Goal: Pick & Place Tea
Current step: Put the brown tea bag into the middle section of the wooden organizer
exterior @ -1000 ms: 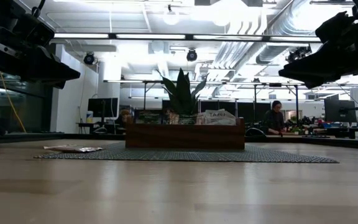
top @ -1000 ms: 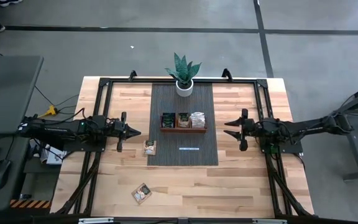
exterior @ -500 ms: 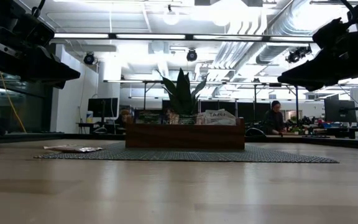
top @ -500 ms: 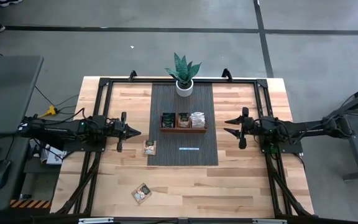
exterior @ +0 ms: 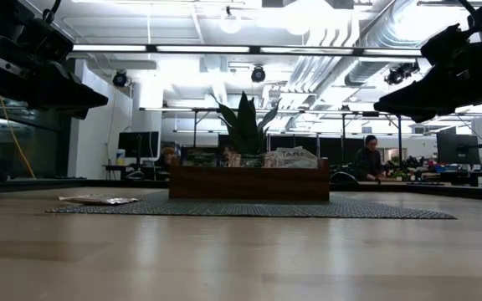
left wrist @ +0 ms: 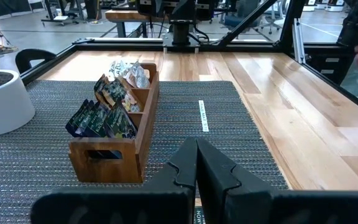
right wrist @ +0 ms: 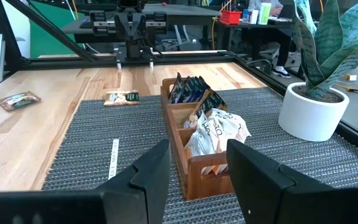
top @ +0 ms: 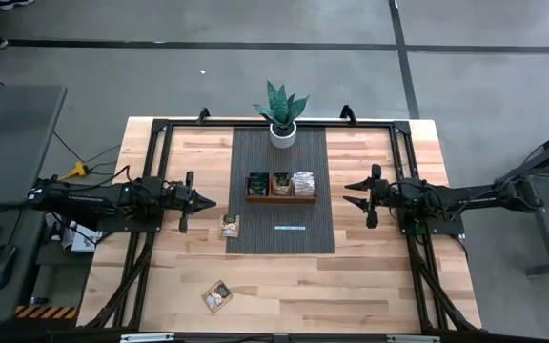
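**Two loose packets still out, both arms parked high**

Tea: most packets sit in the wooden tray (top: 281,187) on the mat (top: 281,233). One loose packet (top: 230,226) lies at the mat's left edge, another (top: 217,296) well apart on bare wood near the front edge. Plant (top: 281,112) stands behind the tray.

Left gripper (top: 208,202) hovers above the table just beside the nearer packet, fingers pressed together, holding nothing. Right gripper (top: 351,193) hovers right of the mat, fingers apart, empty.

My read: next pick is the mat-edge packet, left arm. I need to open first, come straight down, and pinch across one edge since it lies flat. Risk: fingertips snagging the mat weave or pushing the packet away.
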You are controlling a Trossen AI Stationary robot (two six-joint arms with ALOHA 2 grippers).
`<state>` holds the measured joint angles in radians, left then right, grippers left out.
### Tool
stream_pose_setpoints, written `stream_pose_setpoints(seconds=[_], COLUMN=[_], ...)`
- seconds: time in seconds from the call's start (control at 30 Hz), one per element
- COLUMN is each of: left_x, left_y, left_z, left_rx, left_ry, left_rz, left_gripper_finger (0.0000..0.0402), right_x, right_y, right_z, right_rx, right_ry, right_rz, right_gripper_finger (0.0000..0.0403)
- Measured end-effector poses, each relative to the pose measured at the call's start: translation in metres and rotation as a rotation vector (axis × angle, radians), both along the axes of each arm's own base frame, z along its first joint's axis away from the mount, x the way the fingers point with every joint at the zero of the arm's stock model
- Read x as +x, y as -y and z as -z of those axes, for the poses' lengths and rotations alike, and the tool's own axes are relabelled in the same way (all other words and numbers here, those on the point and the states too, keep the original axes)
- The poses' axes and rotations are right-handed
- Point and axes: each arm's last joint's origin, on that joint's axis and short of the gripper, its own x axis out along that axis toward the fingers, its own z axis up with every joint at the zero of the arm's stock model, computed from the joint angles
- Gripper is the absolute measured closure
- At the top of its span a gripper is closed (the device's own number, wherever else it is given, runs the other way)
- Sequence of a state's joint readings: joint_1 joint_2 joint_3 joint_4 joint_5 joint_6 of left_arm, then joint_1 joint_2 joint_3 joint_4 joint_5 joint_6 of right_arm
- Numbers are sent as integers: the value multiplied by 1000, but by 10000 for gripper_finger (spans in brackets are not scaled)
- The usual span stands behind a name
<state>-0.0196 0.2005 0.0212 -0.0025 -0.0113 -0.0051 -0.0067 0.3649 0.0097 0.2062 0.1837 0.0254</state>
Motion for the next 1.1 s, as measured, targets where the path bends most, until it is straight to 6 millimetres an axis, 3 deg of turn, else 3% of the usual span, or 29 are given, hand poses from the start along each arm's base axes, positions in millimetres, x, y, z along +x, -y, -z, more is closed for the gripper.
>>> stream_pose_setpoints(seconds=[1.1], left_x=[0], left_y=[0], left_z=[0], left_rx=[-25], left_ry=[-3], left_rz=[6], left_gripper_finger=[401], right_x=[0], right_y=[0], right_z=[0], right_rx=[0], right_ry=[-1], right_rz=[0], right_gripper_finger=[246])
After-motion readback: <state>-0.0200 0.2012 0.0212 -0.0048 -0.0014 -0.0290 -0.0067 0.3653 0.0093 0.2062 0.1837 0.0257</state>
